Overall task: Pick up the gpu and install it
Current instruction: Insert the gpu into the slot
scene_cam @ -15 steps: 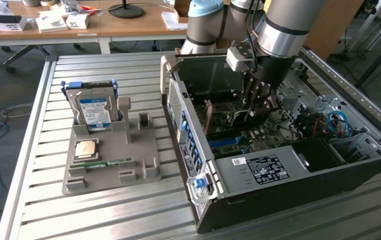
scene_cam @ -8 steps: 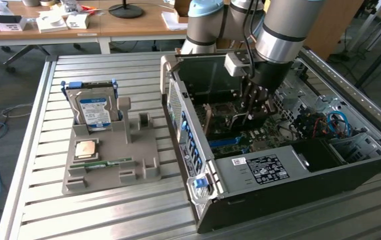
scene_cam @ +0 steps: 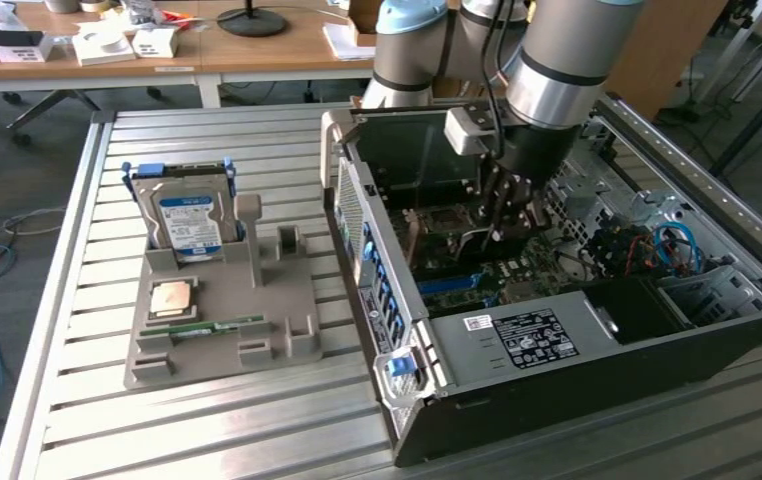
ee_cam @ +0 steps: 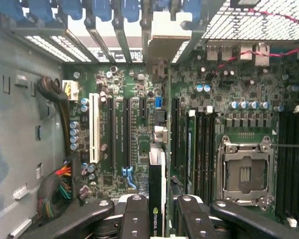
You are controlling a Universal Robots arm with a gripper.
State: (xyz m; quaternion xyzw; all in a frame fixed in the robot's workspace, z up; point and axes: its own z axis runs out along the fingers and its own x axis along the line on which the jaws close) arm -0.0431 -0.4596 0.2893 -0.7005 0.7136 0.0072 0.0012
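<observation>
Gripper (ee_cam: 158, 221) is closed on the gpu (ee_cam: 157, 172), which it holds edge-on low inside the computer case (scene_cam: 395, 300), just above the motherboard (ee_cam: 134, 99).

Risk: the card edge lands beside a slot (ee_cam: 175, 134) rather than in it, or its metal end catches the rear frame (ee_cam: 164, 42) and the card tilts.

Clearance: neighbouring slots stand close on both sides. The cable bundle (ee_cam: 55, 194) lies well apart.

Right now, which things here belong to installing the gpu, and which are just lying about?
In the job: gpu, held edge-on in the pincer; motherboard slots; open computer case.
Lying about: hard drive, processor chip, memory stick, all on the grey tray.
</observation>
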